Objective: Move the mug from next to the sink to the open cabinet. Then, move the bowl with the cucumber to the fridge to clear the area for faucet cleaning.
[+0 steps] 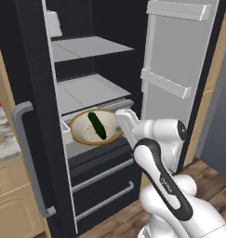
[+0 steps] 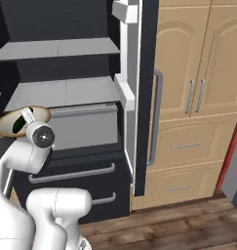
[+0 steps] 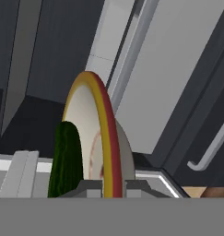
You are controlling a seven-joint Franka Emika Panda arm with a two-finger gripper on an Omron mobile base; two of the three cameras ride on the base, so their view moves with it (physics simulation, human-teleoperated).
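The bowl (image 1: 88,133), tan-golden rim and off-white inside, hangs level at the front of the black fridge (image 1: 30,56), in front of the grey drawer front below its lower shelf (image 1: 89,90). The dark green cucumber (image 1: 96,124) lies inside it. My gripper (image 1: 121,122) is shut on the bowl's right rim. From the right base view the bowl (image 2: 12,120) and cucumber (image 2: 16,126) sit at the far left, partly behind my wrist. In the hand view the bowl (image 3: 100,110) stands edge-on between the fingertips (image 3: 89,187), with the cucumber (image 3: 67,156) left of the rim.
The fridge's left door with its grey handle (image 1: 26,153) stands open at the left, the pale grey lined door (image 1: 179,51) at the right. Two dark drawers with grey handles (image 1: 103,176) lie below. Panelled tan cabinets (image 2: 198,73) stand to the right of the fridge.
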